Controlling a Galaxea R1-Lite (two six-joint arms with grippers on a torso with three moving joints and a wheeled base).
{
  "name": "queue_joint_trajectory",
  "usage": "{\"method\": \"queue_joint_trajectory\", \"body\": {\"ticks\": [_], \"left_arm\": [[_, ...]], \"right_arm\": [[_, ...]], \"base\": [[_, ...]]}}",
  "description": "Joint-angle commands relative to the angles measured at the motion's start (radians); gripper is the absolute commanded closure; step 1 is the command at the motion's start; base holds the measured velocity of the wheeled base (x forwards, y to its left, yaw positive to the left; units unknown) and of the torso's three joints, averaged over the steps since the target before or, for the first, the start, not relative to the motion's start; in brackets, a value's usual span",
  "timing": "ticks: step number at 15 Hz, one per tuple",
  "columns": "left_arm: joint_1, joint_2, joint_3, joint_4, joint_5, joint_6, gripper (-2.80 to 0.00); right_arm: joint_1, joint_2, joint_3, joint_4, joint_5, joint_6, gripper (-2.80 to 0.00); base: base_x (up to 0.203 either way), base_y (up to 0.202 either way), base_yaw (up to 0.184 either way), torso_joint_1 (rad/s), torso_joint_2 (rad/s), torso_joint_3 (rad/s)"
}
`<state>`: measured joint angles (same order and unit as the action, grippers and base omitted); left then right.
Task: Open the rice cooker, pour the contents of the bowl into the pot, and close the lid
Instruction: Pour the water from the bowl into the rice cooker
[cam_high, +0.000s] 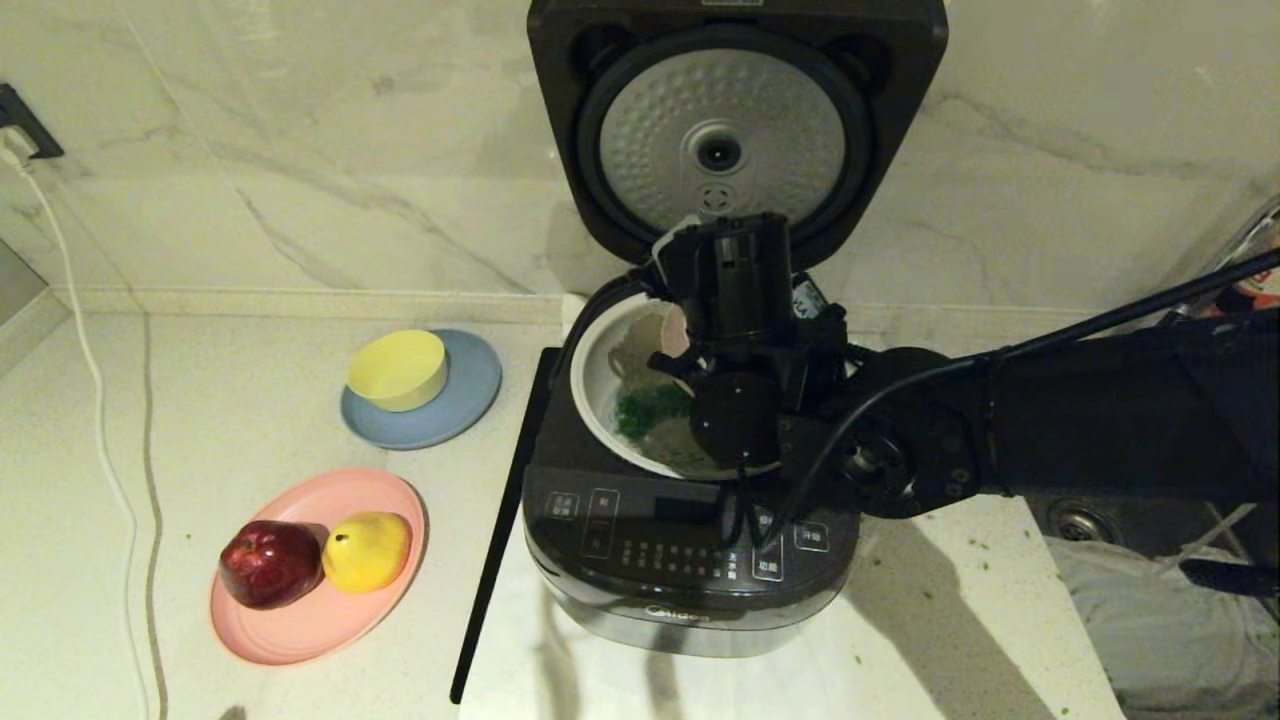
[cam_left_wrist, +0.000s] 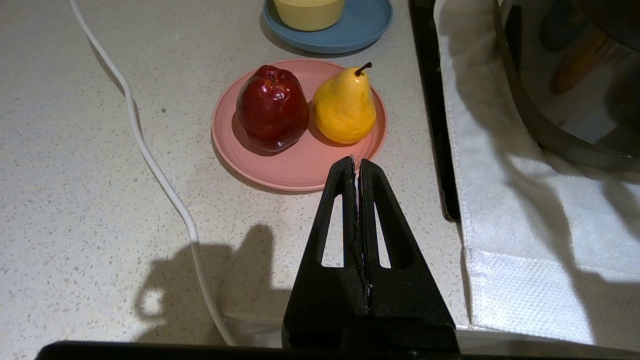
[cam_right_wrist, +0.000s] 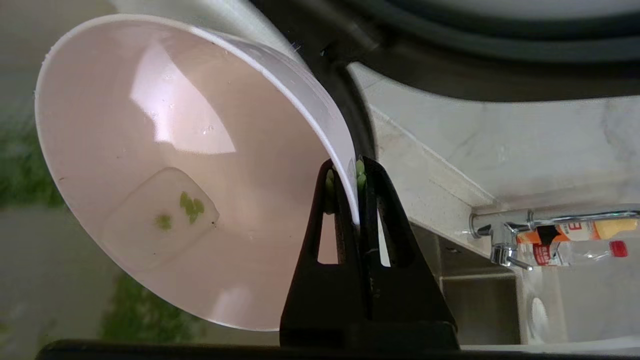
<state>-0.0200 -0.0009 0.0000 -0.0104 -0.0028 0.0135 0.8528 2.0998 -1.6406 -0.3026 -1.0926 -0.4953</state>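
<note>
The dark rice cooker (cam_high: 690, 560) stands open, its lid (cam_high: 722, 135) raised to show the dimpled silver disc. Inside the off-white pot (cam_high: 597, 385) lies a heap of green bits (cam_high: 652, 408). My right gripper (cam_right_wrist: 345, 172) is shut on the rim of the pale pink bowl (cam_right_wrist: 165, 165), holding it tipped on its side over the pot; the bowl (cam_high: 660, 335) peeks out beside the wrist in the head view. A few green bits (cam_right_wrist: 189, 207) still cling to its bottom. My left gripper (cam_left_wrist: 356, 165) is shut on nothing, low over the counter in front of the pink plate.
A pink plate (cam_high: 300, 620) carries a red apple (cam_high: 268, 563) and a yellow pear (cam_high: 367, 550). A yellow bowl (cam_high: 397, 369) sits on a blue plate (cam_high: 470, 400). A white cable (cam_high: 100, 420) runs along the left. The cooker rests on a white cloth (cam_left_wrist: 525, 240); a sink (cam_high: 1150, 520) lies right.
</note>
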Motion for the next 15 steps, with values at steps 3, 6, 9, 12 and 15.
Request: {"method": "queue_joint_trajectory", "body": {"ticks": [3, 6, 9, 12, 15], "left_arm": [[0.000, -0.001, 0.008, 0.000, 0.000, 0.000, 0.00], [0.000, -0.001, 0.008, 0.000, 0.000, 0.000, 0.00], [0.000, -0.001, 0.008, 0.000, 0.000, 0.000, 0.00], [0.000, -0.001, 0.008, 0.000, 0.000, 0.000, 0.00], [0.000, -0.001, 0.008, 0.000, 0.000, 0.000, 0.00]], "right_arm": [[-0.007, -0.008, -0.029, -0.012, -0.007, -0.003, 0.00], [0.005, -0.024, 0.039, -0.047, -0.006, -0.003, 0.00], [0.005, -0.028, -0.019, -0.076, -0.006, -0.005, 0.00], [0.007, -0.038, 0.043, -0.091, -0.006, -0.005, 0.00], [0.005, -0.043, 0.032, -0.102, -0.007, -0.012, 0.00]], "base": [[0.000, 0.000, 0.000, 0.000, 0.00, 0.000], [0.000, 0.000, 0.000, 0.000, 0.00, 0.000], [0.000, 0.000, 0.000, 0.000, 0.00, 0.000], [0.000, 0.000, 0.000, 0.000, 0.00, 0.000], [0.000, 0.000, 0.000, 0.000, 0.00, 0.000]]}}
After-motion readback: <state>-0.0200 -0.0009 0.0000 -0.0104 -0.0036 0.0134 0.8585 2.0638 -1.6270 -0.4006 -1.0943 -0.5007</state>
